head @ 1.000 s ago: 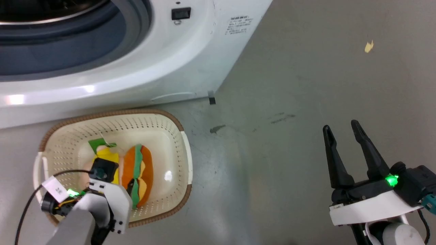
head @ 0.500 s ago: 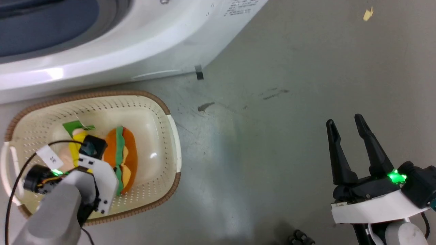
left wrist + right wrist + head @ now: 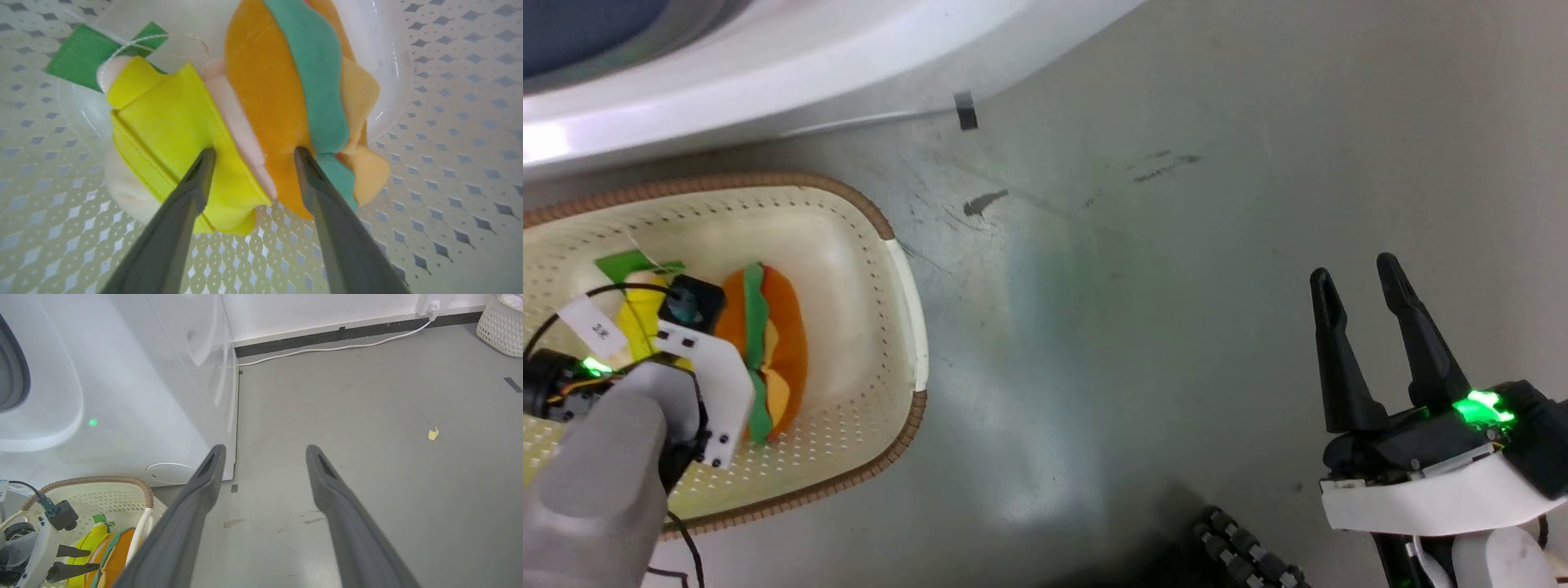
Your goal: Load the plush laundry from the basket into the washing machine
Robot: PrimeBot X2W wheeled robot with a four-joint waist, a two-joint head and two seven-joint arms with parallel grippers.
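Left claw is down inside the basket now, fingers spread fully, nothing clamped between them. Right at its tips lie both toys, side by side and touching. The doll, yellow clothes up, sits under the left finger; its green bit pokes out at the far end, away from the claw. The burger plush lies on its edge under the right finger, orange bun facing the doll, green layer just outside that tip. So the claw straddles the seam where the two meet, with the doll's pale pink strip in the gap. Whether the tips press into the fabric, I cannot tell.

Right claw hangs over bare floor, well apart from the basket, fingers spread and empty. The washing machine stands ahead of it and to its left, with the basket close against the foot of the machine's white front.
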